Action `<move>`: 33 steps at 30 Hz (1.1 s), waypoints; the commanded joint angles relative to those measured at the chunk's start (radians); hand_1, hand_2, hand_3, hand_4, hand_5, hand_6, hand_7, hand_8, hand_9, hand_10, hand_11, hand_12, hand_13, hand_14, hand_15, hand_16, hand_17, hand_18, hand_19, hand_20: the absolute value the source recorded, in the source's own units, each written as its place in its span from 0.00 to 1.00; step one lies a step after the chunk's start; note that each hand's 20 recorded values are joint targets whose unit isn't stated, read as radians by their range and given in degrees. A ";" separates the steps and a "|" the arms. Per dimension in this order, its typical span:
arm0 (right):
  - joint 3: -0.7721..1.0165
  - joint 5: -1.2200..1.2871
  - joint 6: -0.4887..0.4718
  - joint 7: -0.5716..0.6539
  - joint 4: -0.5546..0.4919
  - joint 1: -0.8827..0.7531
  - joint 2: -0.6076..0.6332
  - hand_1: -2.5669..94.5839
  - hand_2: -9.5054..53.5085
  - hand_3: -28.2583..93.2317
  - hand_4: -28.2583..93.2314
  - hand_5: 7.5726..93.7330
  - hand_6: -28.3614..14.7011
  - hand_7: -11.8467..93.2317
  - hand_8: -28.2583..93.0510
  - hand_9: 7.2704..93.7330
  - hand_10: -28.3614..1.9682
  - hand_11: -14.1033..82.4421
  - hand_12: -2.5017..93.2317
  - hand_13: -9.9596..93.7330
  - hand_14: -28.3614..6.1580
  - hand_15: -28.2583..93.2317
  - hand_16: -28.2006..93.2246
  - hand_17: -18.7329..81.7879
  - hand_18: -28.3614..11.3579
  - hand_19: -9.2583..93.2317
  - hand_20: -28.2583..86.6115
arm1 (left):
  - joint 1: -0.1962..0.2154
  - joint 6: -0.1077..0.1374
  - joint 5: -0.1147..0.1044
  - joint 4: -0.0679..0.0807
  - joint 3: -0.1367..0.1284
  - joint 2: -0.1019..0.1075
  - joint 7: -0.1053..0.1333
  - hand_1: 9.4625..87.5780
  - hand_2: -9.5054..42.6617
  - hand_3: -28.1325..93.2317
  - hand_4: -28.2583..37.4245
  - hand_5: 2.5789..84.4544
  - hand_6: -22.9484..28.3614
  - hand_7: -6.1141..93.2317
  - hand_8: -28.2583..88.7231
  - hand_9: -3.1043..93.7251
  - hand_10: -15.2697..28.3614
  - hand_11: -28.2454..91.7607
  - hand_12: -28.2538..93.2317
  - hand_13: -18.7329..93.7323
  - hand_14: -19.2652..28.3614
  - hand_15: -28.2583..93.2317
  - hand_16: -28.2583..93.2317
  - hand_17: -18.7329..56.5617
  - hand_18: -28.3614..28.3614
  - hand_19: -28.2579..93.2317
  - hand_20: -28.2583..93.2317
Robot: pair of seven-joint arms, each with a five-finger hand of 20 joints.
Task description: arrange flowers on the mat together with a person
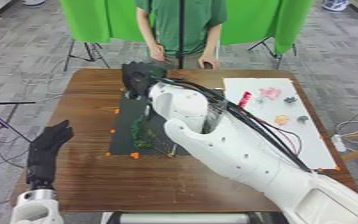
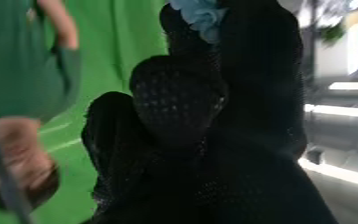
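My right hand [image 1: 143, 76] is over the far part of the black mat [image 1: 127, 141], with the white arm crossing above the mat. In the right wrist view, a pale blue flower [image 2: 204, 17] shows at the fingertips of my right hand [image 2: 180, 100], which is curled round it; its stem is hidden by the glove. Green foliage [image 1: 142, 134] lies on the mat. My left hand [image 1: 48, 145] is held at the table's left side, open with nothing in it. On the white sheet [image 1: 255, 84] are a pink flower [image 1: 270, 93], an orange flower [image 1: 282, 120] and grey flowers [image 1: 290, 100].
A red object [image 1: 245, 99] is attached to my right arm, above the white sheet. Small orange pieces [image 1: 135, 155] are around the mat on the brown table [image 1: 91, 182]. Dark cables run along the right arm.
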 commanded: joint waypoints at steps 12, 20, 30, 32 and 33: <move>-0.049 -0.077 -0.089 -0.050 0.083 -0.097 -0.060 0.99 0.00 0.00 0.59 0.80 0.70 0.37 0.40 0.97 0.71 0.23 0.48 1.00 0.83 0.64 0.52 0.80 0.46 1.00 0.63 | -0.046 -0.015 0.033 0.007 0.037 0.013 -0.018 0.08 0.79 0.76 0.00 0.52 0.54 0.22 0.17 0.48 0.66 0.39 0.34 0.46 0.77 0.38 0.24 0.31 0.72 0.34 0.37; -0.060 -0.079 -0.035 -0.061 0.070 -0.086 -0.064 0.99 0.00 0.00 0.59 0.80 0.70 0.37 0.39 0.98 0.71 0.23 0.47 1.00 0.83 0.64 0.52 0.80 0.46 1.00 0.64 | -0.054 -0.019 0.034 0.008 0.046 0.020 -0.024 0.08 0.76 0.76 0.00 0.52 0.54 0.22 0.17 0.47 0.66 0.39 0.34 0.47 0.77 0.38 0.24 0.31 0.72 0.34 0.37; -0.059 -0.073 -0.012 -0.097 0.081 -0.107 -0.062 0.99 0.00 0.00 0.58 0.81 0.70 0.37 0.39 0.98 0.71 0.23 0.47 1.00 0.82 0.64 0.52 0.80 0.46 1.00 0.64 | -0.074 -0.034 0.036 0.020 0.062 0.015 -0.025 0.08 0.75 0.77 0.00 0.52 0.54 0.21 0.18 0.47 0.65 0.39 0.34 0.47 0.77 0.38 0.24 0.31 0.72 0.34 0.37; -0.053 -0.072 -0.009 -0.112 0.084 -0.114 -0.067 0.99 0.00 0.00 0.58 0.80 0.71 0.38 0.39 0.98 0.70 0.23 0.47 1.00 0.82 0.64 0.52 0.80 0.46 1.00 0.64 | -0.076 -0.036 0.037 0.021 0.065 0.014 -0.025 0.08 0.74 0.77 0.00 0.52 0.54 0.21 0.18 0.47 0.66 0.39 0.34 0.47 0.77 0.38 0.24 0.31 0.72 0.34 0.37; -0.056 -0.076 0.007 -0.118 0.086 -0.114 -0.067 0.99 0.00 0.00 0.58 0.80 0.71 0.38 0.39 0.98 0.70 0.23 0.47 1.00 0.82 0.63 0.52 0.80 0.46 1.00 0.64 | -0.079 -0.036 0.037 0.022 0.067 0.013 -0.025 0.08 0.73 0.77 0.00 0.52 0.54 0.21 0.18 0.48 0.66 0.39 0.34 0.47 0.78 0.38 0.24 0.31 0.72 0.34 0.37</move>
